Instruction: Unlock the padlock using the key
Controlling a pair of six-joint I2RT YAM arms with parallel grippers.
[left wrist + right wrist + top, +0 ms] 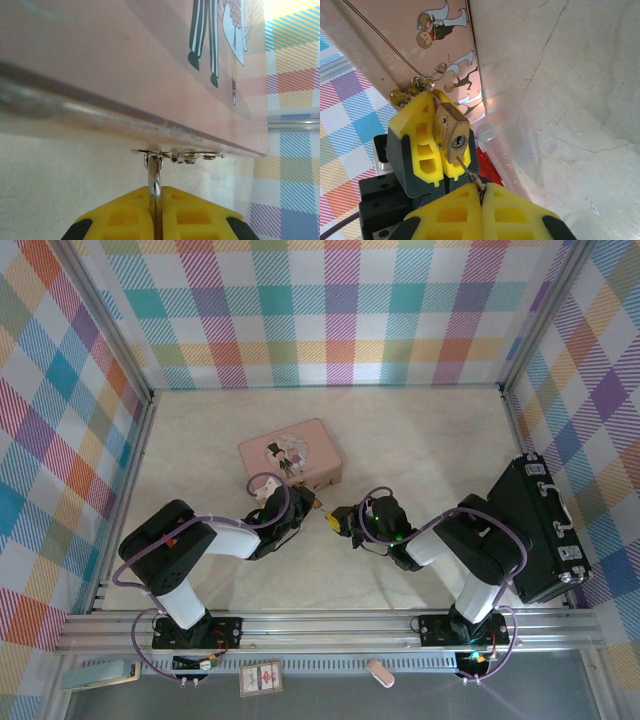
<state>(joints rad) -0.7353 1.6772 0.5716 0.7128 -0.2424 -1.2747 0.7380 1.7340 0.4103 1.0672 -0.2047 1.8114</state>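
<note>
**Key meets keyhole**

Right claw [481, 192] pinches the key [468, 171], its tip at the keyhole of the padlock [450, 132], seemingly not seated. Left claw [156, 192] clamps the shackle [154, 175] beside the box [395, 45]. Next: push straight in, then twist.

A cream, faintly marbled tabletop [420, 440], seen from above, is boxed in on three sides by pastel plaid walls: a back wall [340, 310], a left wall [50, 420] and a right wall [590, 370], checked in teal, orange, pink, purple and yellow. Slim metal posts [112, 325] stand in the back corners. An aluminium rail [330, 632] runs along the near edge, with a grey strip [560, 690], possibly floor, below it. The light is soft and even. Close up, thin dark veins cross the tabletop.
</note>
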